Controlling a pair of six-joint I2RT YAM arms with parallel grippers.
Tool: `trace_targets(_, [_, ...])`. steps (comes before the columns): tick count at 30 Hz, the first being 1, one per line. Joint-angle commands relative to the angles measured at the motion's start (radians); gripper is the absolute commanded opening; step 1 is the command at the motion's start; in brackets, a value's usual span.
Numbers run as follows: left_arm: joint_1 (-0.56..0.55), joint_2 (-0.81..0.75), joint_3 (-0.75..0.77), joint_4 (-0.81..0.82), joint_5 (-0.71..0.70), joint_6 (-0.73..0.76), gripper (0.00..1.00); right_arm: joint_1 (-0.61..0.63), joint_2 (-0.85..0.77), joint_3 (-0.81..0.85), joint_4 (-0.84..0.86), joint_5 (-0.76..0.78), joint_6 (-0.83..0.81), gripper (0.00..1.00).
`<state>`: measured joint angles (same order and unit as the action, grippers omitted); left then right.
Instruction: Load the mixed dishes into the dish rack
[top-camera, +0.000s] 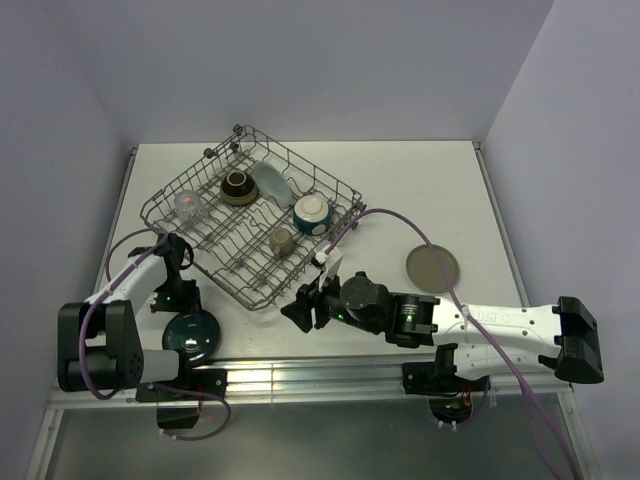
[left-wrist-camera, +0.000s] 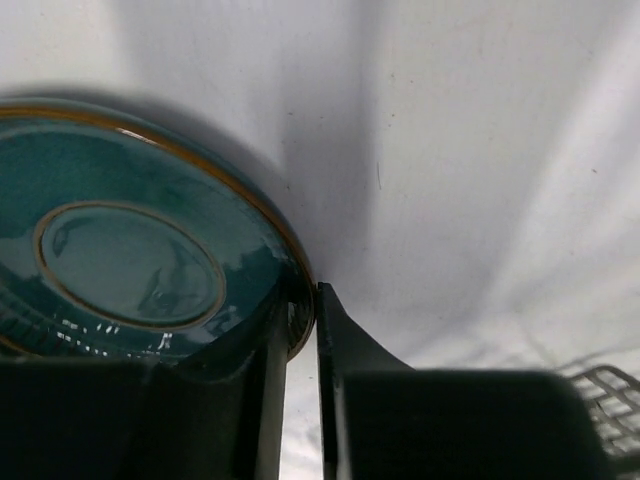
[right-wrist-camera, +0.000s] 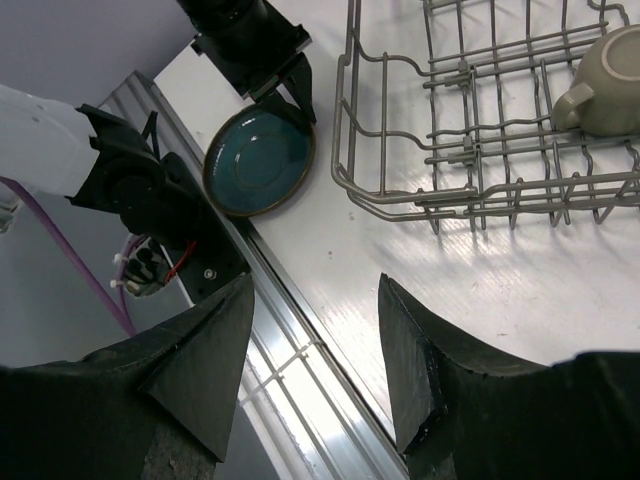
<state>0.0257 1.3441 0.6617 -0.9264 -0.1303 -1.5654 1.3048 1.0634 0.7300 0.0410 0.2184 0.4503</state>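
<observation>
The dark teal dish (top-camera: 192, 338) lies flat on the counter (top-camera: 410, 185), outside the dish rack (top-camera: 300, 162), at about 7 o'clock from it in the top view and just beside the metal rail (top-camera: 300, 375) along the counter's near edge. It looks like glazed ceramic: stiff, fairly heavy for its size, slick on the glaze, and likely to chip if it knocks wire or drops. On a shallow dish lying flat, the thin raised rim is the only practical hold. The left end effector (left-wrist-camera: 305, 330) is there, jaws narrow, one finger over the inside and one outside, with the rim at the dish's 12 o'clock side pinched between them. A single-point rim grip lets a dish swing or slide, so I judge it needs a slow lift.

The right end effector (right-wrist-camera: 315, 360) is wide and holds nothing, near the rack's 5 o'clock corner.

The rail leaves little margin at the dish's 6 o'clock. Toward 1 o'clock the dish must rise over the rack's rim wire. The clear glass (top-camera: 190, 205), brown bowl (top-camera: 237, 186), pale blue plate (top-camera: 268, 180), cream bowl (top-camera: 312, 213) and grey mug (top-camera: 281, 241) fill the far and middle rows, while the near tines look free. A tan plate (top-camera: 432, 268) lies well apart at the rack's 4 o'clock
</observation>
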Motion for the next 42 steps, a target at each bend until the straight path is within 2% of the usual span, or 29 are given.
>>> trace_targets(1, [-0.001, -0.046, -0.132, 0.093, -0.06, -0.033, 0.15, 0.007, -0.036, -0.009, 0.049, 0.027, -0.016, 0.6])
trace_targets(2, [-0.001, -0.074, -0.143, 0.1, -0.068, -0.035, 0.12, 0.005, -0.036, -0.011, 0.051, 0.03, -0.013, 0.6])
trace_targets(3, [-0.001, -0.097, -0.155, 0.106, -0.08, -0.033, 0.03, 0.005, -0.036, -0.012, 0.054, 0.03, -0.012, 0.6])
trace_targets(4, [-0.001, -0.14, -0.157, 0.101, -0.087, -0.033, 0.0, 0.007, -0.036, -0.017, 0.056, 0.03, -0.01, 0.6])
trace_targets(11, [-0.001, -0.249, -0.076, -0.027, -0.172, -0.01, 0.0, 0.007, 0.016, 0.012, 0.076, -0.008, -0.002, 0.6])
trace_targets(17, [-0.001, -0.328, -0.014, -0.117, -0.209, 0.07, 0.0, 0.007, 0.153, 0.084, 0.109, -0.042, -0.008, 0.6])
trace_targets(23, [-0.001, -0.473, -0.04, -0.14, -0.167, 0.088, 0.0, 0.019, 0.311, 0.242, 0.088, -0.112, -0.051, 0.59])
trace_targets(29, [-0.001, -0.522, -0.037, -0.166, -0.149, 0.119, 0.0, 0.021, 0.51, 0.419, 0.045, -0.262, -0.11, 0.59])
trace_targets(32, [-0.01, -0.562, -0.039, -0.164, -0.131, 0.128, 0.0, 0.021, 0.601, 0.488, 0.033, -0.289, -0.121, 0.59])
trace_targets(36, [-0.015, -0.609, -0.02, -0.172, -0.15, 0.16, 0.0, 0.019, 0.638, 0.505, 0.071, -0.342, -0.127, 0.59])
trace_targets(42, [-0.015, -0.617, 0.016, -0.189, -0.126, 0.209, 0.0, 0.016, 0.647, 0.534, 0.007, -0.389, -0.186, 0.59])
